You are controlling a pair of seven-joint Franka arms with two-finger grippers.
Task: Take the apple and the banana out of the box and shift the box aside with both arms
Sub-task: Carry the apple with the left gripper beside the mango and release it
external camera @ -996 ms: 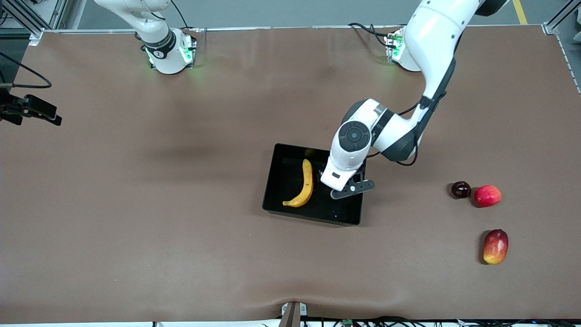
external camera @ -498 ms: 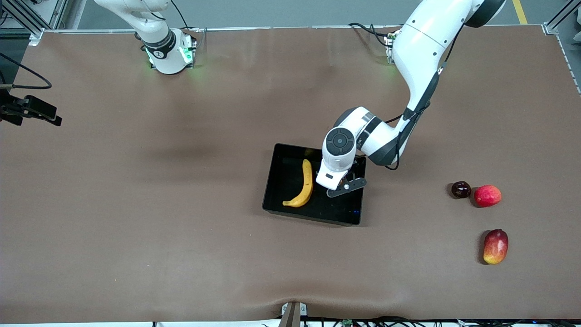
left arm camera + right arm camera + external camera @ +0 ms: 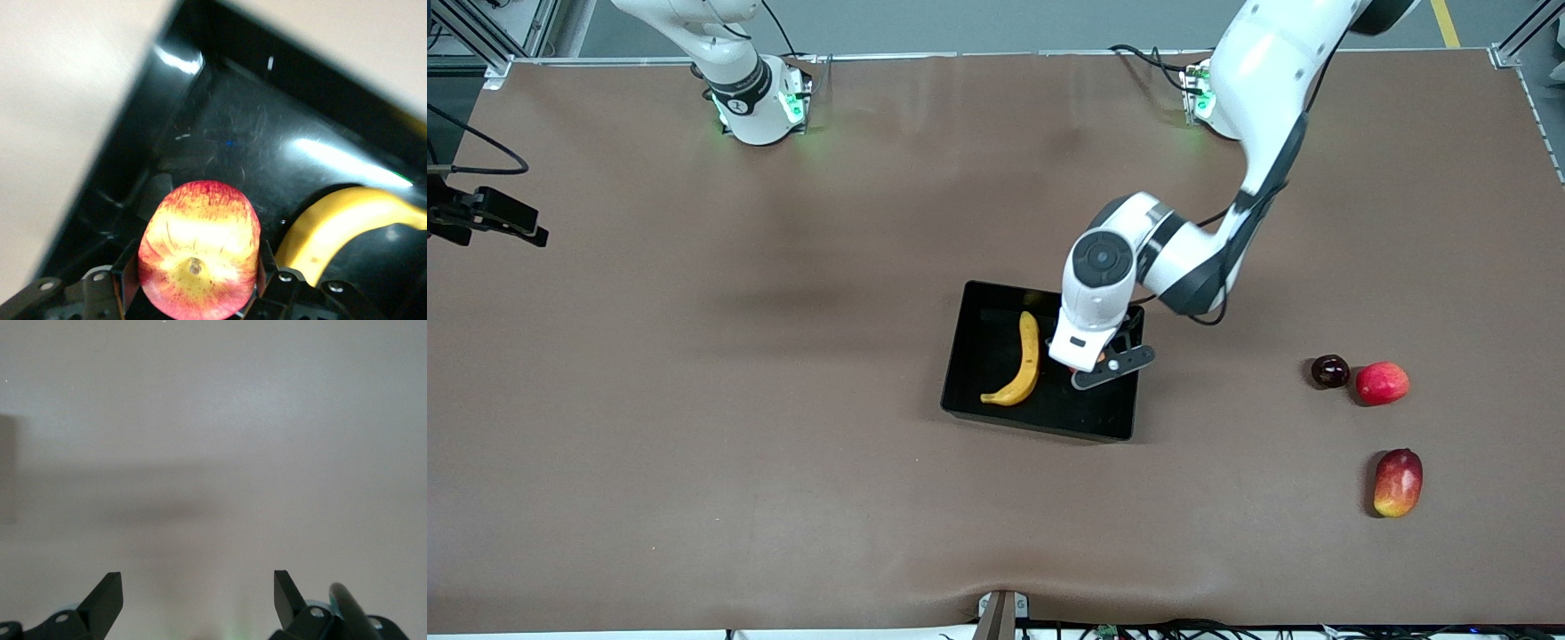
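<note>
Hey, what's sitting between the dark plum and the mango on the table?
Nothing lies between the dark plum and the mango; the front view shows bare brown table there. The pinkish-red fruit sits beside the plum.

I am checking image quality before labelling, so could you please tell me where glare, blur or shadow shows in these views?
Left wrist view: white glare streaks on the glossy tray; the apple in the left gripper is fairly sharp, while the tray's rim and the banana look soft. Right wrist view: the table is featureless, with a faint shadow band. Front view: even light, soft shadows beside each fruit.
</note>
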